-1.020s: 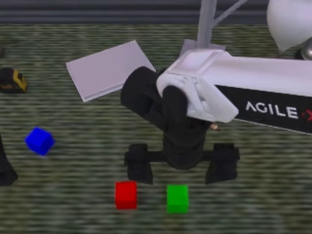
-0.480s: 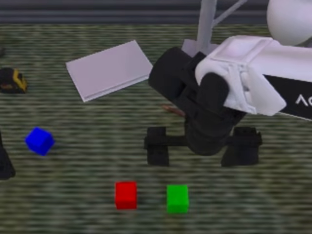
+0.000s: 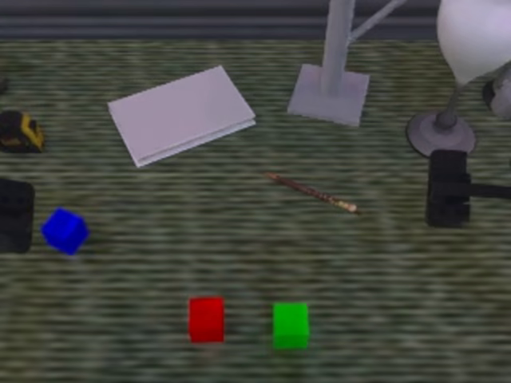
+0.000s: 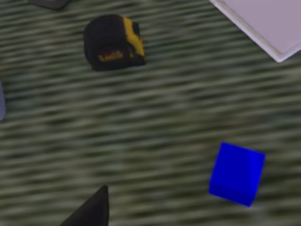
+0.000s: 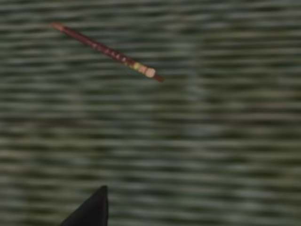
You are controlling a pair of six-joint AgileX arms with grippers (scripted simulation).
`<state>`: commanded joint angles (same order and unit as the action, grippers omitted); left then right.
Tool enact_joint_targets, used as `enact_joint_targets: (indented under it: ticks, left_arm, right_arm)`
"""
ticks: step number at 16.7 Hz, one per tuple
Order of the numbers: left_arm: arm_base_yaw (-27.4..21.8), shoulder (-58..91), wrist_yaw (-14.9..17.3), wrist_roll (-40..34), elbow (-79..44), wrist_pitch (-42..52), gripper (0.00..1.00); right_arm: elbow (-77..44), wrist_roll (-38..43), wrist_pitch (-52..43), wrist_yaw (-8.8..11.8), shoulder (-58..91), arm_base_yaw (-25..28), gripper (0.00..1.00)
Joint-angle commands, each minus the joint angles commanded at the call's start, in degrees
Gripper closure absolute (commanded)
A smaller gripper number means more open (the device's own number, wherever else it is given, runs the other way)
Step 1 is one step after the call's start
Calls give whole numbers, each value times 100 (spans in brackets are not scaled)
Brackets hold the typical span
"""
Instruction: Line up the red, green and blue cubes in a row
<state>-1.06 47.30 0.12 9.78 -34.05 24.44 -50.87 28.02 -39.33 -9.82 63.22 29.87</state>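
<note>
Clearly the blue cube point(image 3: 65, 230) is mine to fetch with the left gripper point(image 3: 14, 215), which sits just beside it at the table's left edge; the cube lies toward the table's middle from it. Whether its jaws are apart I cannot tell. The red cube point(image 3: 207, 319) and green cube point(image 3: 291, 325) sit side by side near the front edge, well apart from the blue. My right gripper point(image 3: 447, 189) waits far right, its jaw state also unclear.

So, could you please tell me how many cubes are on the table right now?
3. The red cube and green cube sit side by side near the front edge, apart from each other; the blue cube lies farther back on the left. None appears hidden.
</note>
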Motion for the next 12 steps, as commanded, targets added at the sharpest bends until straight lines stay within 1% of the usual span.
enact_joint_targets:
  ticks: [2, 5, 8, 12]
  left_arm:
    - [-48, 1179, -7, 228, -752, 582, 0]
    - [-122, 2746, -15, 553, -1830, 1417, 0]
    - [-192, 4136, -19, 840, -2821, 2153, 0]
    - [-265, 5643, -15, 1141, -3919, 2901, 0]
  right_arm:
    - [971, -538, 575, -30, -1282, -535, 0]
    - [2328, -1273, 1423, 47, -2985, -1278, 0]
    - [3462, -1892, 2254, 252, -4272, -1917, 0]
    - [4524, -2490, 3256, 633, -5544, -2558, 0]
